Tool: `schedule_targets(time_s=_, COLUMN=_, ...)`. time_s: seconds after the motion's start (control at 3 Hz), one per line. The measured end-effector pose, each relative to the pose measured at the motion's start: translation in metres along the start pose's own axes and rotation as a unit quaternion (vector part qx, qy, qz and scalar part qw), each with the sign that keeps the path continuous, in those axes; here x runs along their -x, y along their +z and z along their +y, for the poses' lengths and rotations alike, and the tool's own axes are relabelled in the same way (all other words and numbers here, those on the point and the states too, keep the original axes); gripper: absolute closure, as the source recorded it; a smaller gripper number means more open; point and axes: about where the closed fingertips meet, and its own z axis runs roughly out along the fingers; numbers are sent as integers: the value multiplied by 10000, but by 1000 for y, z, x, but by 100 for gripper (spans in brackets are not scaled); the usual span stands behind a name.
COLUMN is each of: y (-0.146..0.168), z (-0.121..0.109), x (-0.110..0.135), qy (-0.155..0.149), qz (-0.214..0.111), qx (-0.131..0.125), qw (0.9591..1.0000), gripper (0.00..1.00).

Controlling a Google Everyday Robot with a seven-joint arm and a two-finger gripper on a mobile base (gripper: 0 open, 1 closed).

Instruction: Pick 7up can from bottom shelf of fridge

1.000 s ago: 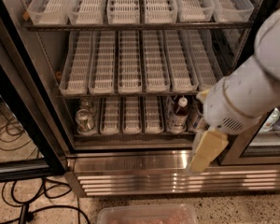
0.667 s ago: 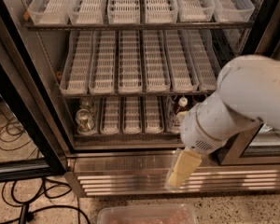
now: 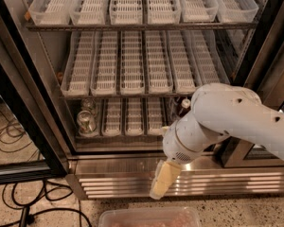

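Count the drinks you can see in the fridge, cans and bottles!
Cans: 2, the 7up can and one behind it on the bottom shelf, left.
Bottles: 1, peeking out behind the arm.
Total: 3 that clearly show.
The gripper hangs low before the base grille.

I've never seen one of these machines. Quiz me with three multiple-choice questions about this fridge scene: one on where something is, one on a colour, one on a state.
1. Where is the 7up can?
A) left end of the bottom shelf
B) top shelf
C) on the floor

2. What colour are the slotted trays?
A) red
B) white
C) blue

3. What state is the can in?
A) gripped and lifted out
B) crushed flat
C) standing upright, untouched

Answers:
1 A: it sits at the left of the lowest rack.
2 B: every row is white plastic.
3 C: the gripper hangs low in front of the steel base grille, well apart from the can.
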Motion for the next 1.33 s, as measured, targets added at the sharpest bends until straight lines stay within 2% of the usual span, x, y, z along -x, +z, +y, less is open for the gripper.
schedule_targets(time_s=0.33, y=1, z=0, x=0, qy=1, qz=1, qx=10, qw=10000, gripper=0)
schedule_targets(time_s=0.67, y=15, z=1, x=7, qy=-16, qz=-193, qx=-87, qw=9998, gripper=0)
schedule_targets(time_s=1.0, y=53, z=12, x=15, qy=145, qz=-757, qx=-103, qw=9970, gripper=0)
schedule_targets(time_s=1.33, y=85, z=1, x=43, qy=321, qz=-1677, qx=-268, qw=9849, gripper=0)
